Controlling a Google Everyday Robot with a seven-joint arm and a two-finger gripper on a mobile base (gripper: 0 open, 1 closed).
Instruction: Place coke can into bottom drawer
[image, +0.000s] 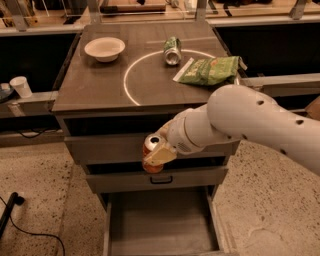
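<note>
The coke can (151, 144) hangs in the air in front of the cabinet's closed upper drawer fronts, roughly upright with its silver top uppermost, and the jaws of the gripper (156, 154) are clamped across its side. The bottom drawer (160, 227) stands pulled out directly beneath it, its bare grey floor lying below the can and a little nearer the camera. The move ahead, as I judge it, is mostly a straight descent, keeping the can's long axis vertical and clear of the black handle (161, 179) on the drawer above.

One high camera looks down at the cabinet (100, 150) front, jaws mid-frame.
</note>
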